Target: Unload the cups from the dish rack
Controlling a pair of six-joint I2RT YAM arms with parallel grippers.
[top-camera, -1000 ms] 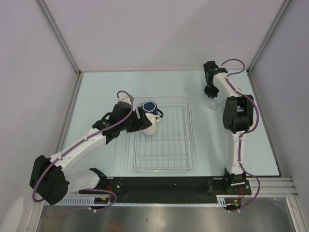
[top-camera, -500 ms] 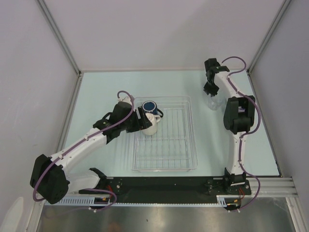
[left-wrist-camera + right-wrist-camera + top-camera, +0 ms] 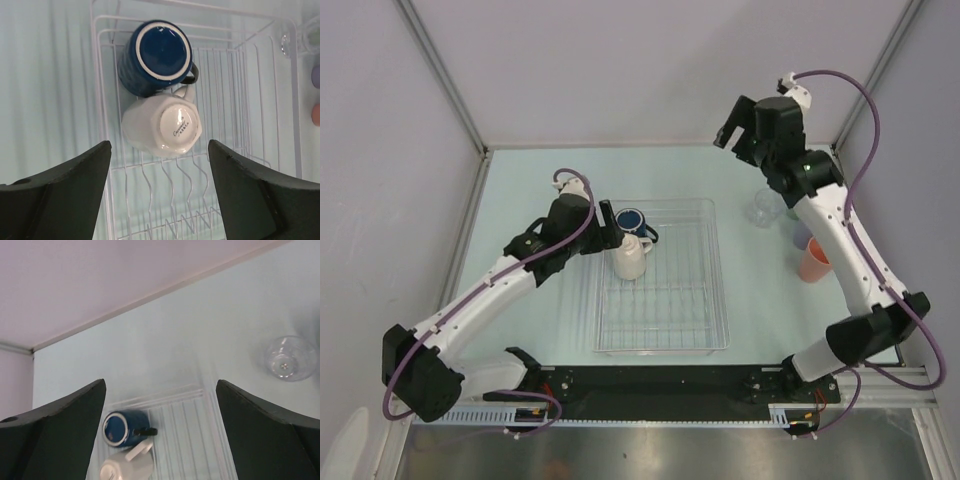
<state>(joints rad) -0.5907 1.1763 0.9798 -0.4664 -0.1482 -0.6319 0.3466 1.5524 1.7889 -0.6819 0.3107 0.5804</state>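
The clear dish rack [image 3: 665, 300] lies mid-table. In its far left corner a dark blue mug [image 3: 631, 221] and a white mug [image 3: 630, 258] stand upside down, touching. My left gripper [image 3: 609, 228] hovers just left of them, open and empty. From the left wrist view the white mug [image 3: 162, 125] and blue mug [image 3: 162, 55] lie beyond the gripper [image 3: 159, 192]. My right gripper [image 3: 732, 128] is raised high at the back, open and empty. The clear glass [image 3: 765, 207] stands on the table right of the rack, as do a salmon cup [image 3: 813, 260] and a lavender cup [image 3: 800, 236].
The right arm's forearm [image 3: 840, 235] crosses above the cups on the right and partly hides them. White walls with metal posts close in the table on three sides. The right wrist view looks down on the clear glass [image 3: 290, 357] and the rack's far end [image 3: 190, 425].
My right gripper opened, let go of the clear glass and rose up and back from it. My left gripper drew back from the white mug and its jaws widened.
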